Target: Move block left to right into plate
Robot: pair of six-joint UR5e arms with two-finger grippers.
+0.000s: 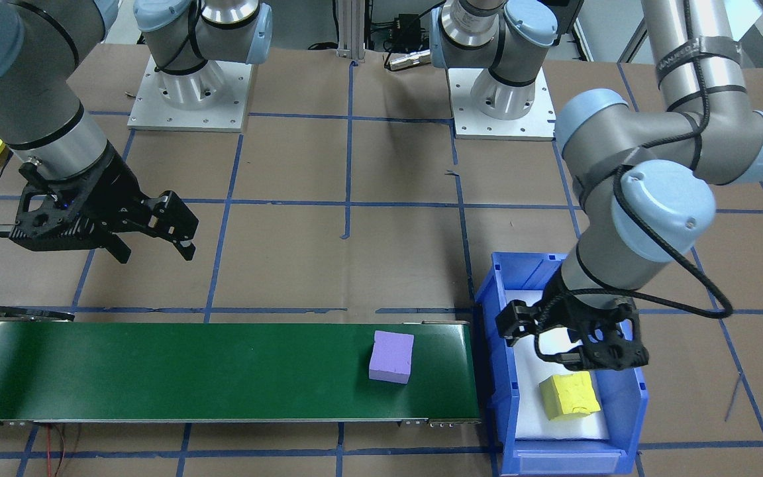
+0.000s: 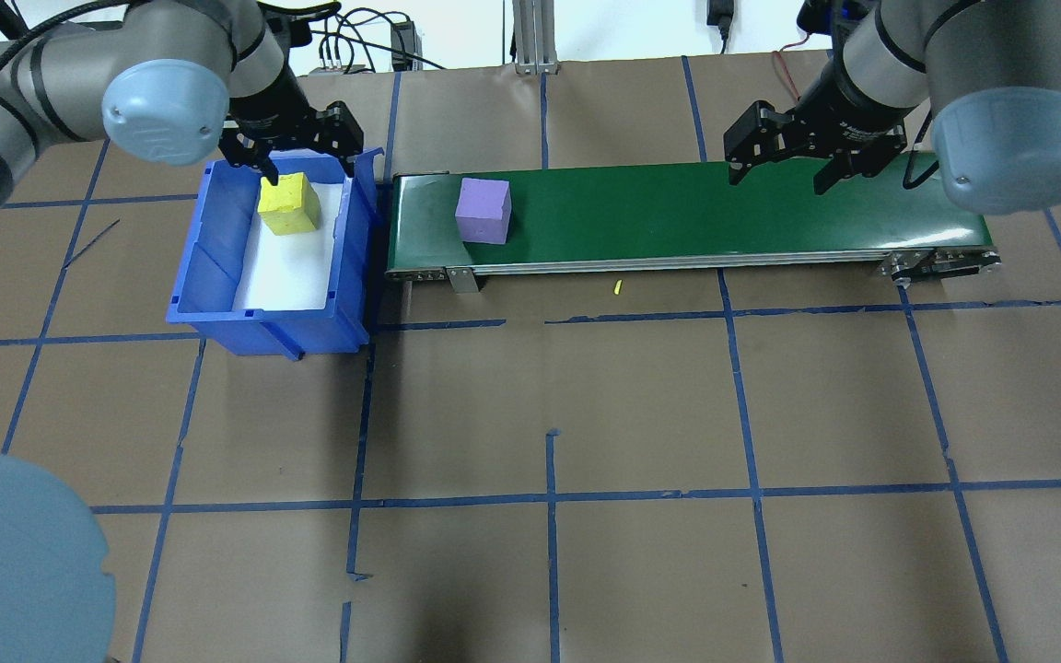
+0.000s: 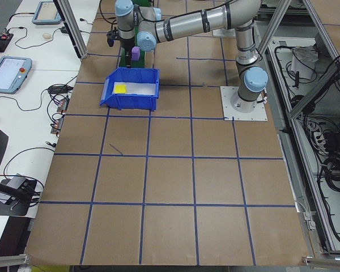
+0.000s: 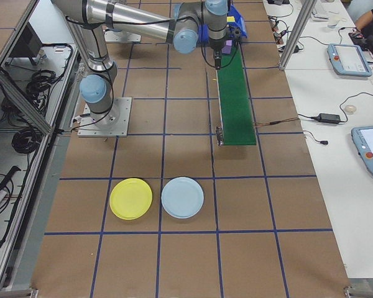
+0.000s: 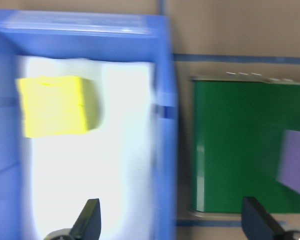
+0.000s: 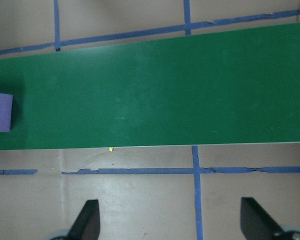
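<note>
Two blocks were in play: one purple block (image 2: 483,210) sat on the green conveyor belt (image 2: 696,216) near its bin end, and one yellow block (image 2: 289,203) lay inside the blue bin (image 2: 217,276). Two plates, a yellow plate (image 4: 131,198) and a light blue plate (image 4: 183,197), lay side by side well apart from the belt. The left gripper (image 2: 296,147) hung spread wide over the bin, holding nothing; the right gripper (image 2: 788,152) hovered wide and empty near the belt's middle. The left wrist view was blurred, cutting off the purple block at its edge.
</note>
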